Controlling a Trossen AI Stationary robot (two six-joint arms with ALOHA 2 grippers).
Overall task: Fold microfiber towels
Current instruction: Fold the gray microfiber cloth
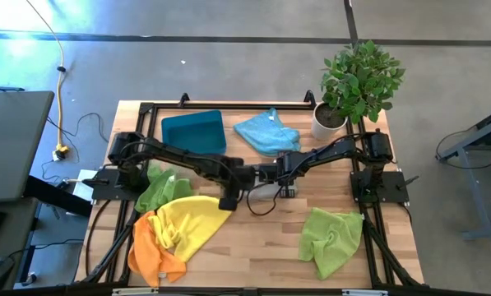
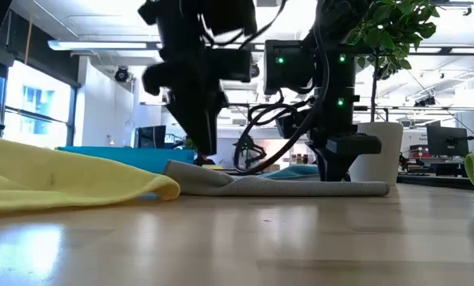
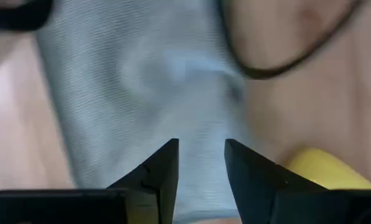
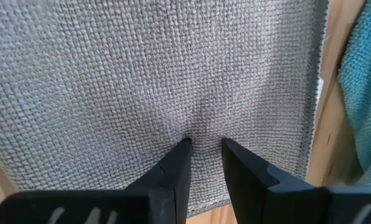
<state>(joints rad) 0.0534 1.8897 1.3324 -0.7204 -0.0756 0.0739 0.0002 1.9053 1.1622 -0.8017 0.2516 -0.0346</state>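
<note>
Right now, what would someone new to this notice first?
Both arms meet at the table's middle over a grey towel, the left gripper hovering and the right gripper pressed down onto it. Bright yellow and orange towels lie heaped front left, and a potted plant stands at the back right corner.

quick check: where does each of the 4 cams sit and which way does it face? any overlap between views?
High: above the table, straight down; both arms meet over the grey towel.
Low: table-top height, level across; right arm drops onto the grey towel, left hovers above it, yellow towel in front.
Left wrist: on the left arm, past the left gripper at the grey towel.
Right wrist: on the right arm; right gripper pressed on the grey towel.
Shared: all four show the grey towel.
</note>
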